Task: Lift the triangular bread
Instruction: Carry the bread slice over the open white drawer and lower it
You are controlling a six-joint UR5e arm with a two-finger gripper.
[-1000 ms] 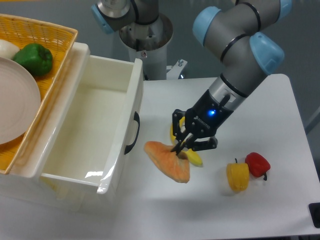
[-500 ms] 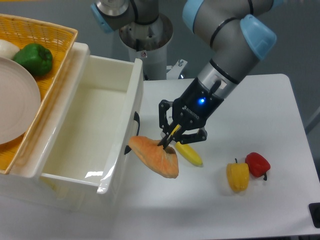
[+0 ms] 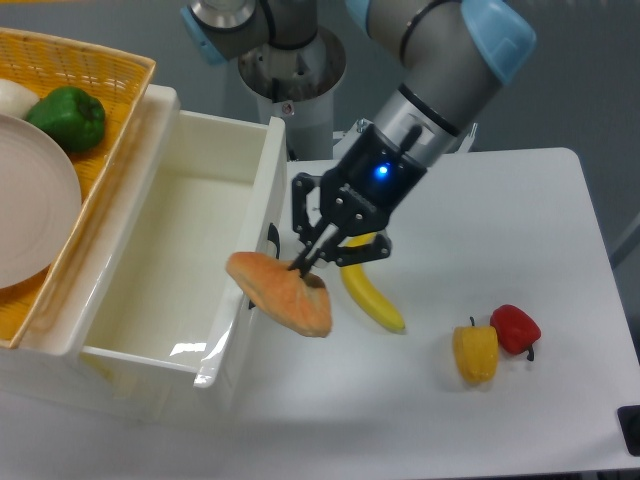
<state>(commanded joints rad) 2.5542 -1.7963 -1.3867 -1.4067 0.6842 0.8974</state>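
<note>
Worktop [image 3: 520, 420], white, carries everything on show and fills the lower right of the view. White bin [image 3: 160, 250], deep and open-topped, sits at the worktop's left edge, with a black handle [image 3: 272, 240] on its right wall. Wicker basket [image 3: 95, 70], orange, stands at the far left corner behind the bin and rests against the bin's left rim; it holds a pale plate [image 3: 30, 200], a green bell pepper [image 3: 68, 118] and a partly hidden white item at the frame edge. Arm [image 3: 440, 70], grey with light blue joint caps, reaches down from the top centre toward the bin's right wall, a blue light glowing on its wrist. Gripper [image 3: 305, 268], black, has its fingers closed onto the upper edge of the triangular bread [image 3: 280, 295], which hangs off the worktop, its left tip over the middle of the bin's right wall and its right end over the table. Banana [image 3: 372, 300] lies flat just right of the bread, near the worktop's middle. Yellow bell pepper [image 3: 475, 352] and red bell pepper [image 3: 516, 328] stand touching each other toward the right edge, well apart from the gripper.
</note>
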